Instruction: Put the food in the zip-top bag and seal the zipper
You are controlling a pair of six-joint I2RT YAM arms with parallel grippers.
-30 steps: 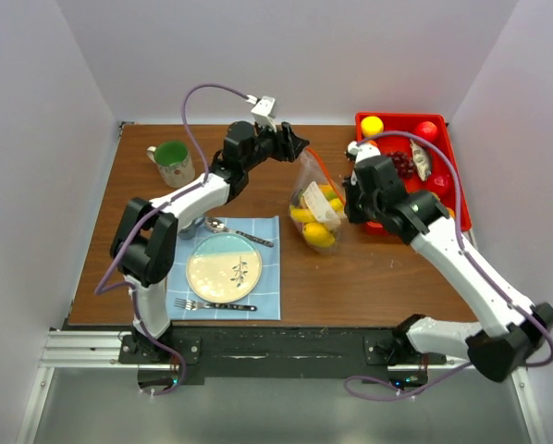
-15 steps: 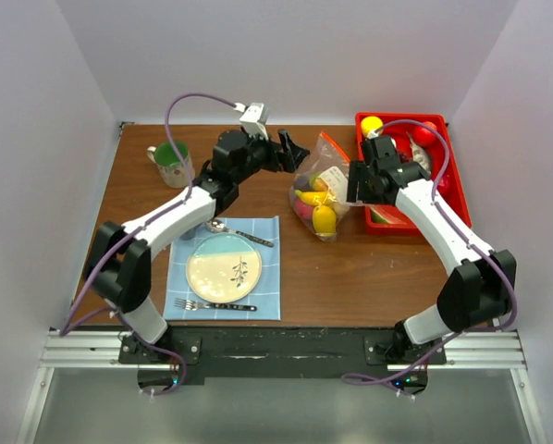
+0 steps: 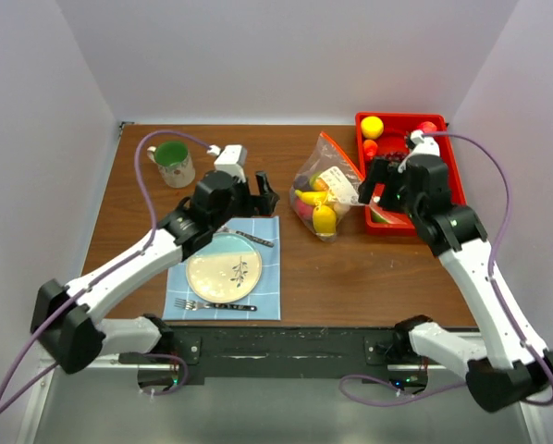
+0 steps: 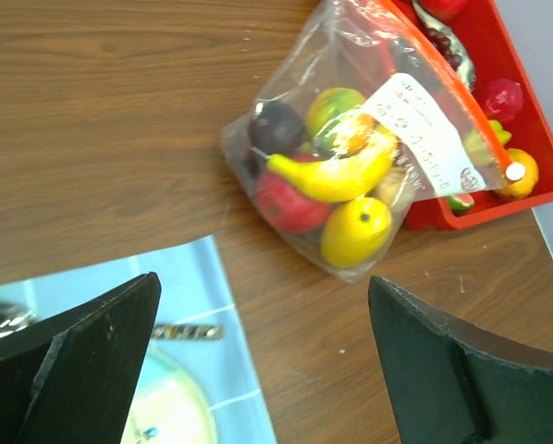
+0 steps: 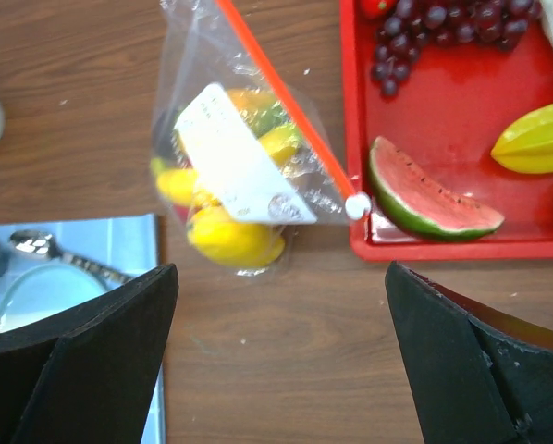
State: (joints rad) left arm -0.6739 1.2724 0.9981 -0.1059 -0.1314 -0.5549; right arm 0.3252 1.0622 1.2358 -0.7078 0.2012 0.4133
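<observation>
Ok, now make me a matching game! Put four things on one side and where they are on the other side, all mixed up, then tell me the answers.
Things
1. banana
2. watermelon slice
3. fork
4. mug

Places
A. on the blue cloth
B. inside the zip-top bag
C. in the red tray
D. by itself on the wooden table

Pairs: 1-B, 2-C, 3-A, 4-D

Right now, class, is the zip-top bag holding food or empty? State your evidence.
Holding food: through the clear zip-top bag show a yellow banana, a red piece and a lemon.
</observation>
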